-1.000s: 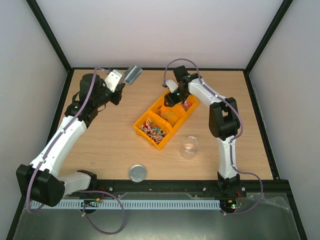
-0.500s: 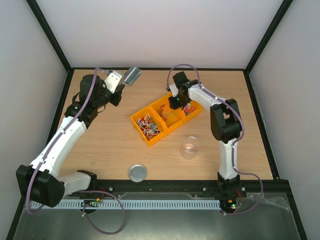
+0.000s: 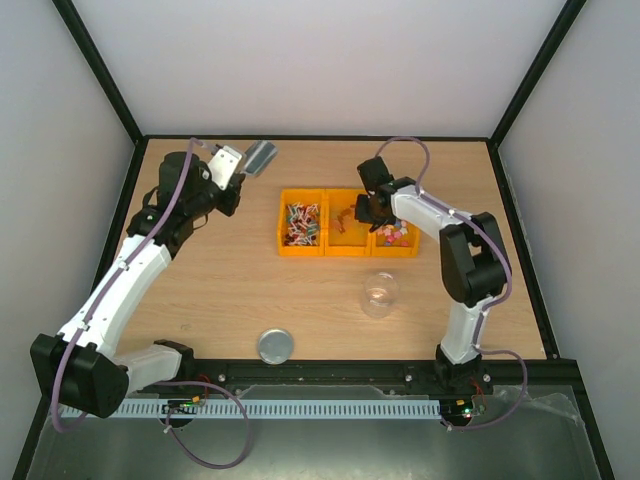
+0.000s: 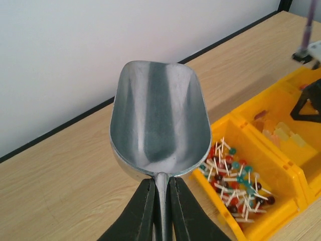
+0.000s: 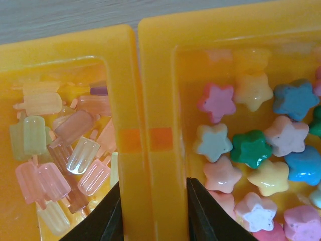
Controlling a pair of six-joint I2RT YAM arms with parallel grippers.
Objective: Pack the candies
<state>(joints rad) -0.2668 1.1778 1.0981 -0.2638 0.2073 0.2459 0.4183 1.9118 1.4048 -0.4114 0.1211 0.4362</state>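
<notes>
Currently, the left hand [image 4: 161,193] is closed narrow on the handle of a metal scoop [image 4: 160,120]. The scoop's bowl is empty and held above the counter [image 3: 220,290] at the back left. Three yellow bins [image 3: 330,250] stand in a row at centre. The candies [image 4: 234,179] lie heaped in the leftmost bin. The right hand [image 5: 153,218] is clamped over the adjoining walls of the middle and right bins, one finger inside each. Popsicle-shaped pieces [image 5: 65,145] fill the middle bin, and star-shaped pieces [image 5: 251,148] the right. A clear jar [image 3: 380,295] and a round lid [image 3: 275,346] sit nearer the arm bases, well apart.
</notes>
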